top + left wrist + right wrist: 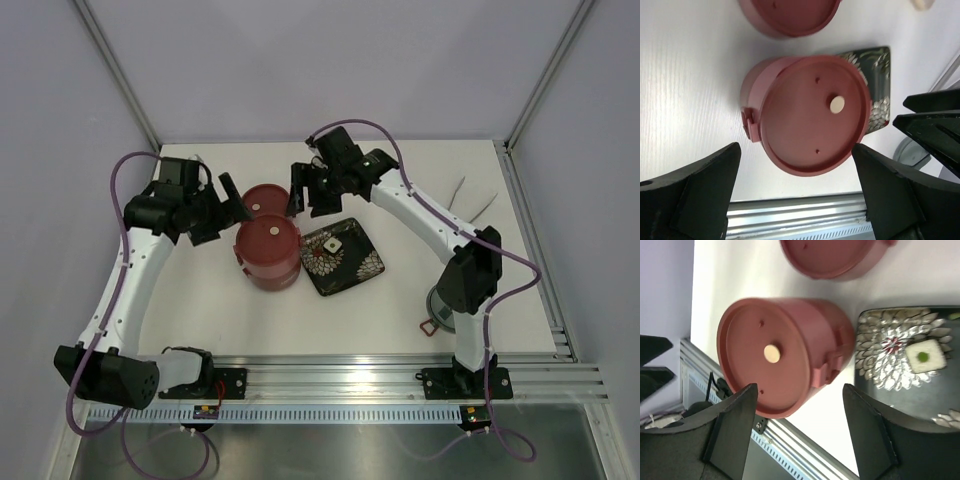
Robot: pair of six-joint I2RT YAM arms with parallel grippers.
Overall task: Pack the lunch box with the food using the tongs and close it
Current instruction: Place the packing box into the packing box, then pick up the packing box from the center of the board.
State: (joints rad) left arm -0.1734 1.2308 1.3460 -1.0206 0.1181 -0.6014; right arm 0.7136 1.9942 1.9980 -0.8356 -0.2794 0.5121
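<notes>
- Top view: the lunch box stands mid-table as a lidded stack, just left of the black plate. A second red bowl sits close behind it. The left gripper is at the stack's upper left and the right gripper is beside the bowl's right.
- Left wrist: fingers spread wide, gripping nothing. The stack lies beyond the gap.
- Right wrist: fingers wide and empty. The stack is beyond them, with the plate to its right.

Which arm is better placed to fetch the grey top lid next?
Right, probably. The grey top lid lies close beside the right arm, near its base. The left gripper hovers open on the far side of the red stack, farther away. The right gripper is open and empty.
</notes>
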